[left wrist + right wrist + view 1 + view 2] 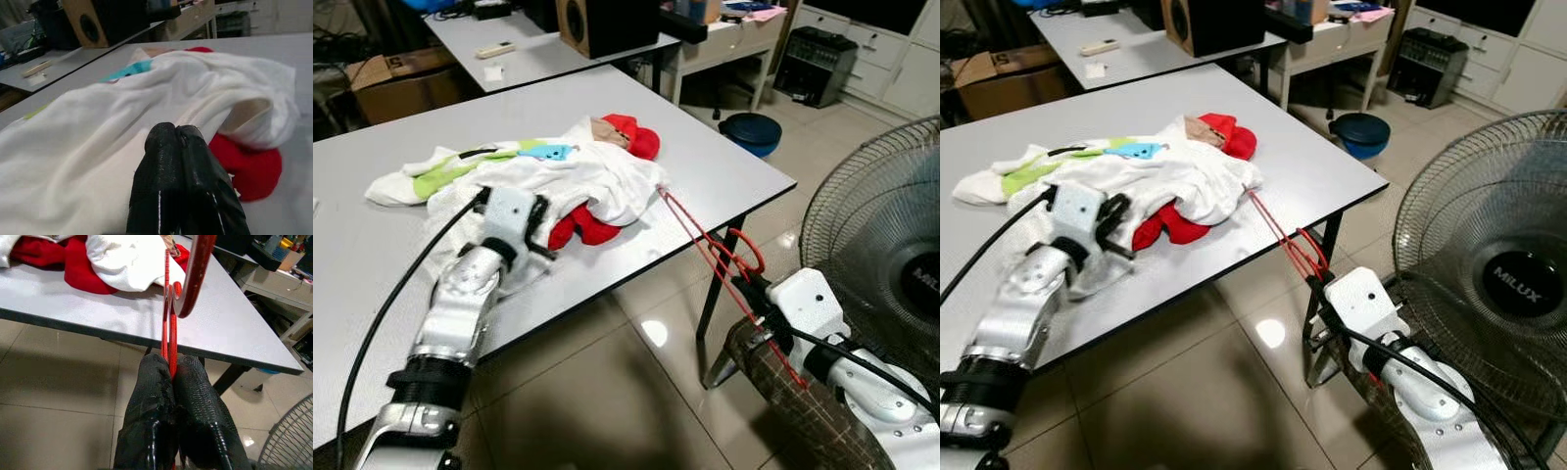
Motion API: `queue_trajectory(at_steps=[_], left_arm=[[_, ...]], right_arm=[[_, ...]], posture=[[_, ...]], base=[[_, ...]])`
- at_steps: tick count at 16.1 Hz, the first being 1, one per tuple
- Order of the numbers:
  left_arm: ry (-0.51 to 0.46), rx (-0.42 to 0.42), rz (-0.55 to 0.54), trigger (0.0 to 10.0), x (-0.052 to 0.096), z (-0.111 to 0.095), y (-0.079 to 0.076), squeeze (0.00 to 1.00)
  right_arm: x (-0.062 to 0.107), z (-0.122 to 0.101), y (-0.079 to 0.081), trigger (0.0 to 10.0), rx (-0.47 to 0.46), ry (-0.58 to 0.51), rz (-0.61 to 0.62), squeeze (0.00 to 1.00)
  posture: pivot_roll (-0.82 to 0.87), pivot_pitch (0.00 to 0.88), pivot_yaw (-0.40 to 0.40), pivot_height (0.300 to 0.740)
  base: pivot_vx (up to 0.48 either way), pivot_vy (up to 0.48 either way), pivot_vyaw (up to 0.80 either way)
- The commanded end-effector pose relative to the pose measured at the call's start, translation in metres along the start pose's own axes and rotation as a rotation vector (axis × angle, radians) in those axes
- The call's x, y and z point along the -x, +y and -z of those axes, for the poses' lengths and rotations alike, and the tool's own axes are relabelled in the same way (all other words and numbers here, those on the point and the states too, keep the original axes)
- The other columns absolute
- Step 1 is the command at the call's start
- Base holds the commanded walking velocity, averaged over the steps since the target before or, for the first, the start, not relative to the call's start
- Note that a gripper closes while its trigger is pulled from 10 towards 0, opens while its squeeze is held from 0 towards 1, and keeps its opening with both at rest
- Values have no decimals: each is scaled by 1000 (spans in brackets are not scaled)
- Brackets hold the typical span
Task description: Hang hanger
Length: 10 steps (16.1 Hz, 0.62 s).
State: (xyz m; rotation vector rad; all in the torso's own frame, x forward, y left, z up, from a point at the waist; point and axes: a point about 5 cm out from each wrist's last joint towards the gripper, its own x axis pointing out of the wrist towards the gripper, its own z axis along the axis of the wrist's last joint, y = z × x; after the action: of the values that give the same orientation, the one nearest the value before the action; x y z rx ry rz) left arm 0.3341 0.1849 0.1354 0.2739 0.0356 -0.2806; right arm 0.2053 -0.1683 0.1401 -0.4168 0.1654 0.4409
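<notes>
A grey table [372, 255] stands on a tiled floor [607, 392], with a second desk and a speaker behind it and a standing fan [1498, 284] close at the robot's right. A heap of white clothes [558, 181] over something red is spread on the table top. The red hanger [710, 250] is held by the right gripper [172, 369], whose fingers are closed tight on its thin frame just below the hook; this grip is off the table, beyond its near corner. From the jaws the hanger's long axis runs forward and away, its far end reaching the table edge and touching the white clothes. The left gripper [177, 131] is pressed shut, nothing visibly between its fingers, right against the clothes heap. The right arm is therefore the nearer one. No rail or peg is seen, so the hanging place cannot be told. Open room is judged to lie over the floor toward the robot; the fan guard and the table edge are the close hazards.
</notes>
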Motion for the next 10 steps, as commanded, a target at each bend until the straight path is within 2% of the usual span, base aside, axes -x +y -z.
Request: queue_trajectory(at_steps=[1,3,4,5,6,7,8,9,10], left_arm=[[-46,45,-76,0,-4,-14,16,0],[-76,58,-101,0,-3,-22,29,0],[-81,64,-99,0,-1,-28,40,0],[-50,55,9,0,-1,-29,36,0],[-16,41,129,0,-1,-26,21,0],[15,53,223,10000,-1,-21,4,0],[37,62,271,10000,-3,-16,-10,925],[53,64,229,10000,-9,-11,-15,1000],[69,10,143,10000,-17,-9,-13,1000]], right_arm=[[0,-1,-1,10000,10,-10,3,0],[1,-1,-1,10000,10,-8,3,0],[2,0,-1,10000,10,-6,1,0],[1,0,0,10000,9,-5,-2,0],[1,0,0,10000,9,-6,-7,0],[-1,0,1,10000,12,-7,-14,0],[-3,0,2,10000,15,-9,-20,0],[-4,-1,2,10000,17,-12,-22,0],[-4,-1,3,10000,18,-13,-24,0]], posture=[[-116,0,52,740],[-117,0,52,740],[-112,0,50,740],[-106,0,46,740],[-106,0,46,740],[-101,0,42,740],[-99,0,43,740],[-100,0,44,740],[-102,0,45,740]], base=[[0,0,0],[0,0,0],[0,0,0],[0,0,0],[0,0,0],[0,0,0],[0,0,0],[0,0,0],[0,0,0]])
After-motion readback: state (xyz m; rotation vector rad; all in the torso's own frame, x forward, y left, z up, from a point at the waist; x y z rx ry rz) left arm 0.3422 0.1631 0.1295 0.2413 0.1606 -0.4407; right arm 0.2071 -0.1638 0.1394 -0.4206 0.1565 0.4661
